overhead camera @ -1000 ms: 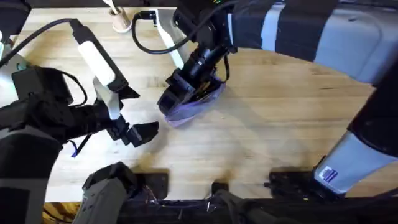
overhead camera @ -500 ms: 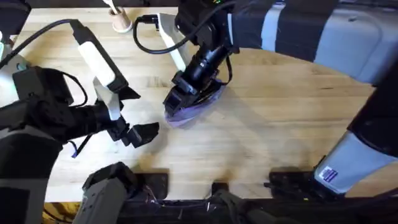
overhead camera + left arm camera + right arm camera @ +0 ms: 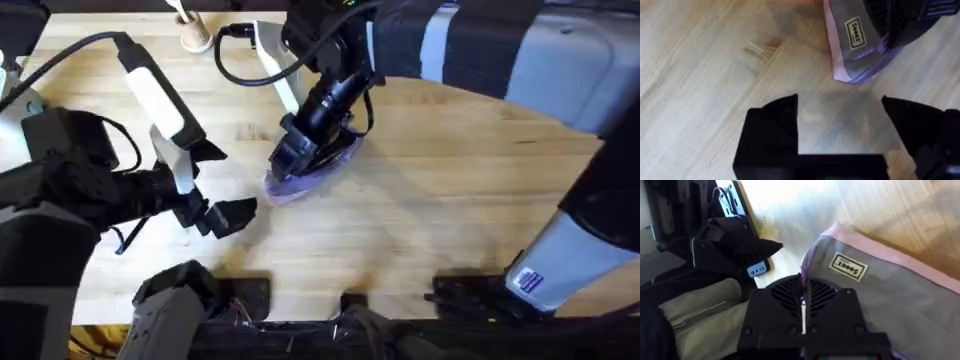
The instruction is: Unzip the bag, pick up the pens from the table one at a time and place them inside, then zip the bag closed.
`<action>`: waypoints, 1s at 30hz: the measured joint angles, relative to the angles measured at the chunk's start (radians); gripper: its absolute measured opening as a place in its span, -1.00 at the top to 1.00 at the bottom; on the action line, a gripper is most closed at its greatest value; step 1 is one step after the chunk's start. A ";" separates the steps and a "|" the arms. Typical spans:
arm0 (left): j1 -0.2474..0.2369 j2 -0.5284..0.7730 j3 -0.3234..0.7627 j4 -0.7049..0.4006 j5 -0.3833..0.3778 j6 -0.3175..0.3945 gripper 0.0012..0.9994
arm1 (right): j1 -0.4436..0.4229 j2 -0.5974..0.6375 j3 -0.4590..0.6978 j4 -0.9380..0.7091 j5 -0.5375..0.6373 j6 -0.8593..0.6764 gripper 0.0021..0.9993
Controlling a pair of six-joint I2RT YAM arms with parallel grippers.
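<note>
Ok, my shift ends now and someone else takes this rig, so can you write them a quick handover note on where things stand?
Right tool: down on one end of the lavender bag, fingers shut together at the bag's edge in the right wrist view, seemingly on the zipper pull, though the pull itself is hidden.
Left tool: open, empty, over bare table a little short of the bag.
Bag: upright on the table, label on the side. Whether the zipper is open or closed cannot be told.
Pens: none can be made out lying loose on the table.
Left: check where the pens are, confirm the zipper's state, finish zipping if needed.
</note>
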 joint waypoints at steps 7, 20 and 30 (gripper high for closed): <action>0.000 0.000 0.000 -0.003 0.048 0.000 -0.97 | -0.013 0.000 0.072 -0.021 0.001 0.000 0.94; 0.000 0.000 -0.045 0.075 0.156 0.001 -0.97 | -0.062 0.000 0.185 -0.037 0.008 0.000 0.94; -0.023 0.228 -0.053 0.234 0.353 0.003 -0.97 | -0.061 0.000 0.185 -0.038 0.008 0.000 0.94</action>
